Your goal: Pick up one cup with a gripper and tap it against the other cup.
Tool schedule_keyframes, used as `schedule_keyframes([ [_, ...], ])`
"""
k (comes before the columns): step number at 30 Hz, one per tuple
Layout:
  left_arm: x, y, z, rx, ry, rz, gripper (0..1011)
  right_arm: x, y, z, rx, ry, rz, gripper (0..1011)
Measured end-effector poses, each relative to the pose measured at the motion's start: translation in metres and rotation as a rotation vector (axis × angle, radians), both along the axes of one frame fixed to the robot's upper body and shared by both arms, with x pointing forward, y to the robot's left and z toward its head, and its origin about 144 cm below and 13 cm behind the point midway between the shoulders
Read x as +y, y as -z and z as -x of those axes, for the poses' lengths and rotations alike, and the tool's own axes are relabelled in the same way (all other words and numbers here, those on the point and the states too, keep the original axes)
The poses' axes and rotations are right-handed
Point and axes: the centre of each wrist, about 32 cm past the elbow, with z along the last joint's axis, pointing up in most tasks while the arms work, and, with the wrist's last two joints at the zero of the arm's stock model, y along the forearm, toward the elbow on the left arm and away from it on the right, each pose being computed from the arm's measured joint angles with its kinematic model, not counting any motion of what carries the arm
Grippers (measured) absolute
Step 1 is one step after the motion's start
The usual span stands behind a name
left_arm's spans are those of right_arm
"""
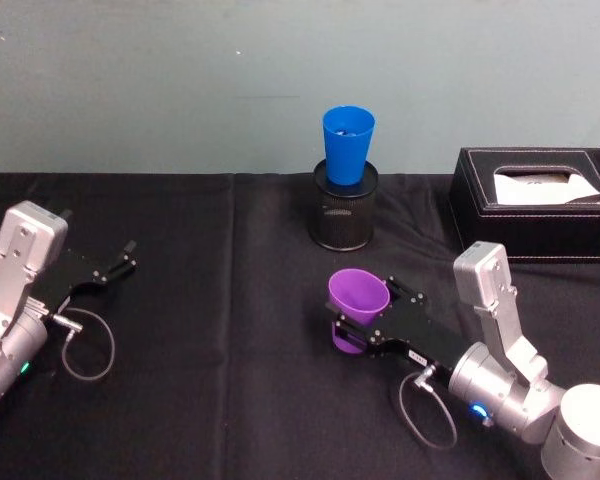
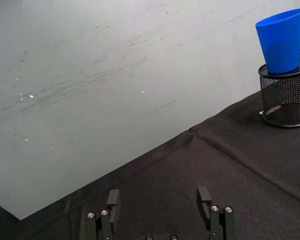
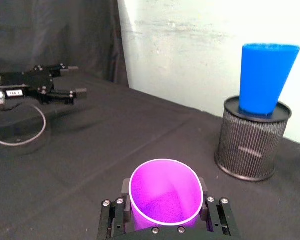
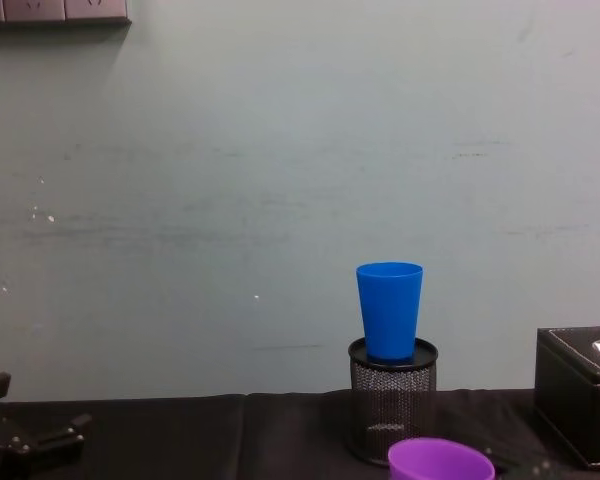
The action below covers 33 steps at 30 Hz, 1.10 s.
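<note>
The purple cup (image 1: 358,298) stands upright on the black cloth in front of me, right of centre. My right gripper (image 1: 366,314) is shut on the purple cup (image 3: 164,199), with one finger on each side of the whole cup. I cannot tell whether the cup is off the cloth. Its rim (image 4: 440,462) shows low in the chest view. The blue cup (image 1: 348,146) stands upright on top of a black wire-mesh pen holder (image 1: 343,216) farther back, apart from the purple cup. The right wrist view shows the blue cup (image 3: 266,77) beyond the purple one. My left gripper (image 1: 118,266) rests open at the far left.
A black tissue box (image 1: 536,203) sits at the back right, close to the pen holder (image 4: 392,402). A pale wall rises right behind the table. Loose cables loop beside both arms. The left gripper (image 2: 158,200) faces bare black cloth between itself and the pen holder (image 2: 286,98).
</note>
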Motion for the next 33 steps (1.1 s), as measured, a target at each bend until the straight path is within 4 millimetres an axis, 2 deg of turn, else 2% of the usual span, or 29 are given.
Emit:
schedule_keyframes([
  [2,0.000,0.000,0.000,0.000,0.000,0.000,1000,0.000,-0.005,0.000,-0.008,-0.002,0.002,739],
  [3,0.000,0.000,0.000,0.000,0.000,0.000,1000,0.000,-0.015,-0.001,-0.032,-0.004,0.005,735],
  [4,0.000,0.000,0.000,0.000,0.000,0.000,1000,0.000,-0.015,-0.001,-0.032,-0.004,0.005,734],
  [8,0.000,0.000,0.000,0.000,0.000,0.000,1000,-0.003,-0.040,-0.004,-0.071,0.000,0.014,733],
  [9,0.000,0.000,0.000,0.000,0.000,0.000,1000,-0.003,-0.040,-0.004,-0.071,0.000,0.014,733],
  [11,0.000,0.000,0.000,0.000,0.000,0.000,1000,-0.006,-0.057,-0.005,-0.078,0.002,0.010,733],
  [15,0.000,0.000,0.000,0.000,0.000,0.000,1000,-0.011,-0.070,-0.007,-0.069,-0.004,-0.012,733],
  [33,0.000,0.000,0.000,0.000,0.000,0.000,1000,-0.011,-0.070,-0.007,-0.069,-0.007,-0.011,733],
])
